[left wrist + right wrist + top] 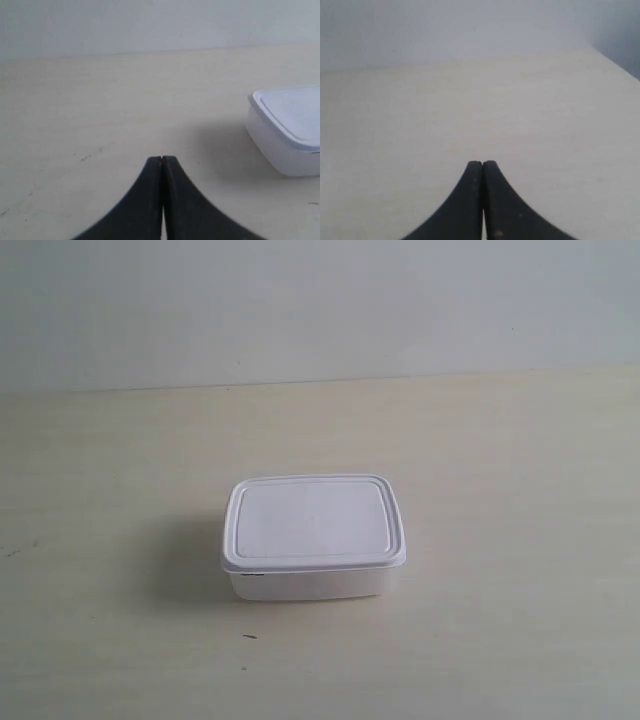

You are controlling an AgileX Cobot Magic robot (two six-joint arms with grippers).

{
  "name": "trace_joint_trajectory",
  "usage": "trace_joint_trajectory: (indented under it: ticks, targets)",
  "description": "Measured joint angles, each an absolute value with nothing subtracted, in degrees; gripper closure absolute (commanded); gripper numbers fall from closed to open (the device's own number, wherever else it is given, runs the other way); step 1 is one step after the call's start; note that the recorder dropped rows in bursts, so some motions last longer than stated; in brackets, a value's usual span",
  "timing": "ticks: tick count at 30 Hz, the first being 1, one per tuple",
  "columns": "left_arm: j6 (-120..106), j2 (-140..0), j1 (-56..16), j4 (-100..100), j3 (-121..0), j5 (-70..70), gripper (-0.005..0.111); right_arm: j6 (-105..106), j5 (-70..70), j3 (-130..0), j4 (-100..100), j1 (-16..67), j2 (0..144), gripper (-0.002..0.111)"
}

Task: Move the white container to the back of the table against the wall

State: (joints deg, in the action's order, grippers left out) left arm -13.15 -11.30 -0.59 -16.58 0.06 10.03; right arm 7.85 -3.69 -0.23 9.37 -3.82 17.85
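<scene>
Sitting lidded near the middle of the counter [520,460], well short of the wall [300,310], the white container [314,537] is judged light, stiff and slippery; its side walls are best gripped. The left tool [162,160] and right tool [482,163] are seen pressed together, empty.

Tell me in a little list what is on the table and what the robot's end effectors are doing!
box: white, on the table, nothing touching it
lid: on the box
table: pale wood
wall: plain, behind the table; bare table lies between it and the box
left end effector: shut, empty, apart from the box
right end effector: shut, empty, no box in its view
job: not done yet
</scene>
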Motion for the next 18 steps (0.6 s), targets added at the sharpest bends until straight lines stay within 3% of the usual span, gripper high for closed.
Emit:
trace_joint_trajectory:
  ticks: [8, 18]
  targets:
    - [-11.05, -11.30, -0.59, -20.19, 0.06, 4.09, 0.107, 5.73, 9.02, -0.23, 12.00, -3.82, 17.85, 0.108]
    - [0.00, -11.30, -0.59, -29.94, 0.06, -1.12, 0.107, 0.88, 9.44, -0.23, 12.24, -3.82, 17.85, 0.108]
